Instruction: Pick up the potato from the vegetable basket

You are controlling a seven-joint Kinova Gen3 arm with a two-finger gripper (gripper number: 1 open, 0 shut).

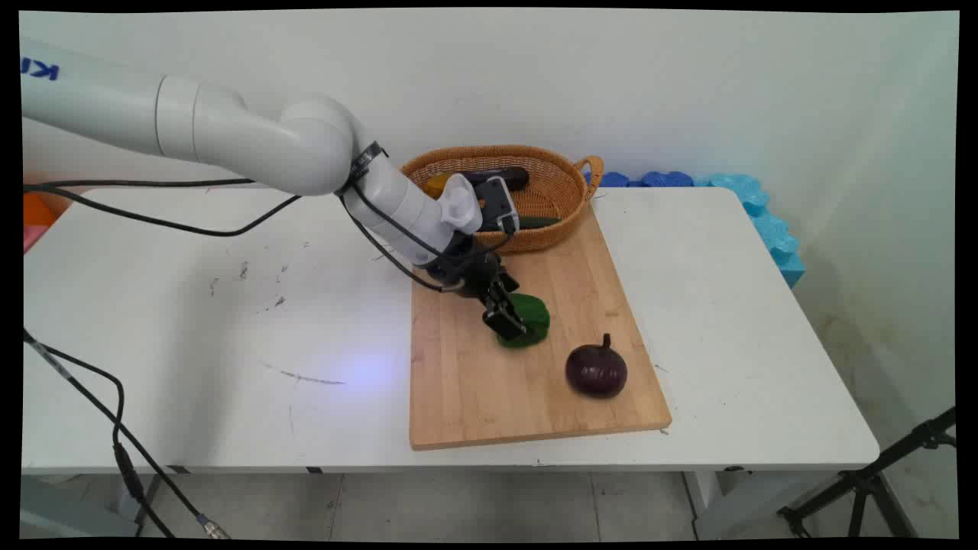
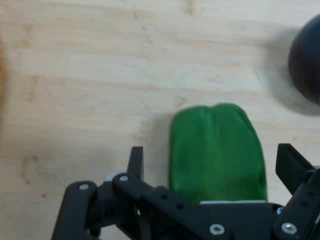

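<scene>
A green pepper [image 1: 531,317] lies on the wooden cutting board [image 1: 474,382], near its middle. My gripper [image 1: 510,325] is down over the pepper, open, with one finger on each side of it. In the hand view the green pepper [image 2: 217,152] sits between the two fingertips [image 2: 136,160], which stand apart from its sides. A dark purple onion [image 1: 597,370] rests on the board to the pepper's right and nearer the front edge; its edge shows in the hand view as a dark round onion [image 2: 306,57].
A woven basket [image 1: 561,191] stands at the board's far end with a dark long vegetable, a yellow one and a green one inside. Blue foam pieces [image 1: 768,225] line the table's back right corner. Black cables [image 1: 114,428] hang at the left.
</scene>
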